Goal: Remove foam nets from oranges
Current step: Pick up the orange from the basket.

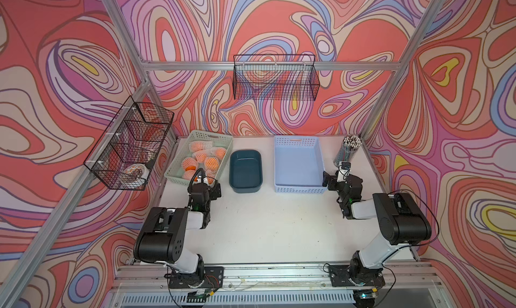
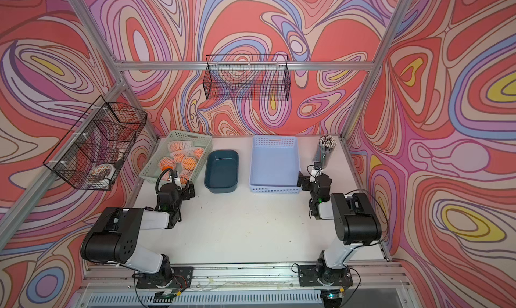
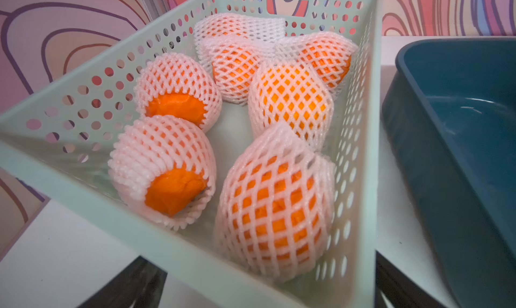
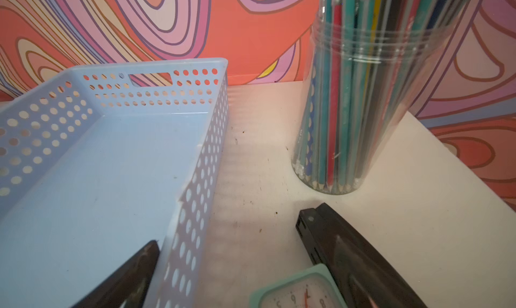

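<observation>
Lying in green basket (image 1: 178, 179): oranges (image 3: 173, 192) inside foam nets (image 3: 162, 141), table's (image 1: 279, 222) far left.
Left fingers (image 3: 131, 289): wide apart, empty, at basket's near end.
Right fingers (image 4: 349, 250): wide apart, empty, astride blue basket (image 4: 195, 164) wall.

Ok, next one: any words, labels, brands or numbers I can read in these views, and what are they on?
"9" and "8": numerals on the face of the mint-green clock, which the edge of the right wrist view cuts off; a third numeral beside them is too blurred to read.
Pencils in the clear jar: any print is too blurred to read.
Black mounting plate: small white marks, too small to read.
No other text seen.
</observation>
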Robot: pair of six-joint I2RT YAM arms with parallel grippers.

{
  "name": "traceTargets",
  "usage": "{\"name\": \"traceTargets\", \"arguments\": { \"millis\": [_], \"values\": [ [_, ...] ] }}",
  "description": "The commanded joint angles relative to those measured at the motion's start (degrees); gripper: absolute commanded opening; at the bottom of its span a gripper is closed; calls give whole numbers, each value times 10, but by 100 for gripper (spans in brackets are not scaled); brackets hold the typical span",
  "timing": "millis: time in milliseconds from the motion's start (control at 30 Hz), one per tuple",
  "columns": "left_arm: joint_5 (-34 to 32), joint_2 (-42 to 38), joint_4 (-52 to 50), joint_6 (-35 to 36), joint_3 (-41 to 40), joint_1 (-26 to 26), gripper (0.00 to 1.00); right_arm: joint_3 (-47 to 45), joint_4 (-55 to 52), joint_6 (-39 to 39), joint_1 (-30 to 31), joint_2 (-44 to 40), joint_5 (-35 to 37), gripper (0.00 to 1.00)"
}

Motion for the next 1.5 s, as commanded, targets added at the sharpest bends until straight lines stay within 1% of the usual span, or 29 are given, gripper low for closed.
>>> {"name": "traceTargets", "arguments": {
  "millis": [0,800,900,1000,1067,1133,1267,1400,1467],
  "values": [
    [-5,5,32,12,10,5,100,8,8,-5,2,11,7,98],
    [-2,4,31,14,10,5,100,5,8,-7,3,6,9,98],
    [12,-9,59,23,-8,1,100,16,-48,-8,3,-33,11,98],
    [-31,-65,44,32,-22,-18,100,30,-156,6,4,-103,17,98],
    [-50,-121,-18,40,-14,-32,100,23,-210,26,7,-157,34,98],
    [-50,-182,-93,29,-3,-41,100,17,-270,42,8,-213,36,98],
    [-26,-292,-252,-46,23,-47,100,26,-397,59,11,-313,37,98],
    [-10,-357,-366,-102,38,-54,100,45,-480,56,11,-366,41,98],
    [6,-382,-435,-130,57,-57,100,66,-527,60,11,-384,29,98]
  ]
}}
